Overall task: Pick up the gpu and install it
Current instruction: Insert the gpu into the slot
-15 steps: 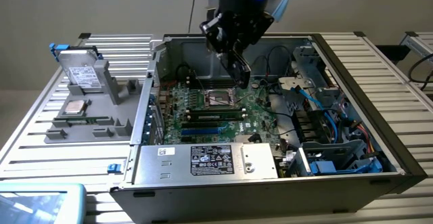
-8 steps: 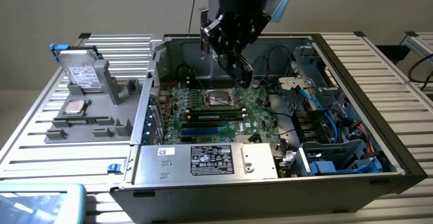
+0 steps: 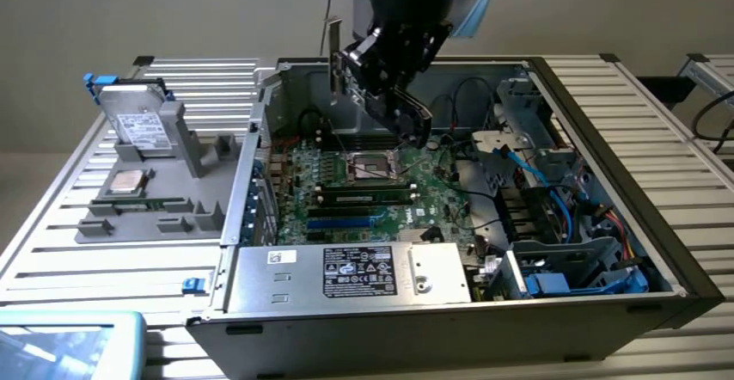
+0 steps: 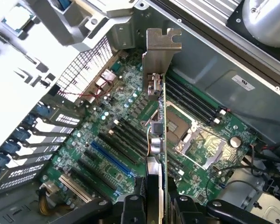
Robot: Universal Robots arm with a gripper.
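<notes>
Black tool (image 4: 155,205) clenched on the gpu (image 4: 155,135), a thin card held edge-on, long axis pointing away from it, shiny metal bracket (image 4: 162,46) foremost; upper centre of the exterior view, above the green motherboard (image 4: 107,135).

exterior: high, looking down into open grey metal computer case (image 3: 436,341) | wrist: close above large green motherboard (image 4: 91,121), facing down | shared: motherboard, bracketed green gpu card (image 4: 155,126)
</notes>
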